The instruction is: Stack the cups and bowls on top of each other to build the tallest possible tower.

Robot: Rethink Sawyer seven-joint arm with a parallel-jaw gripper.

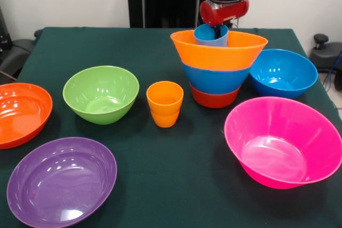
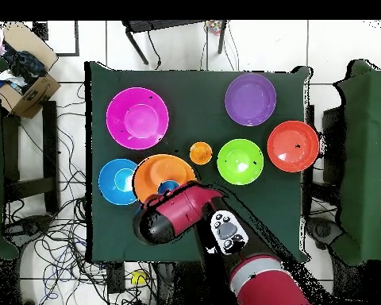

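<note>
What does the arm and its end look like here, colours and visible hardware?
The arm has glossy red shells with black joint sections. A grey panel with dark round buttons sits on its top side. In the front view the wrist is a black cylinder above a rounded red housing.

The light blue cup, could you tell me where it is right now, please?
In the front view the light blue cup sits in the orange bowl atop the tower, directly beneath the pincer, with a blue bowl to the right.
</note>
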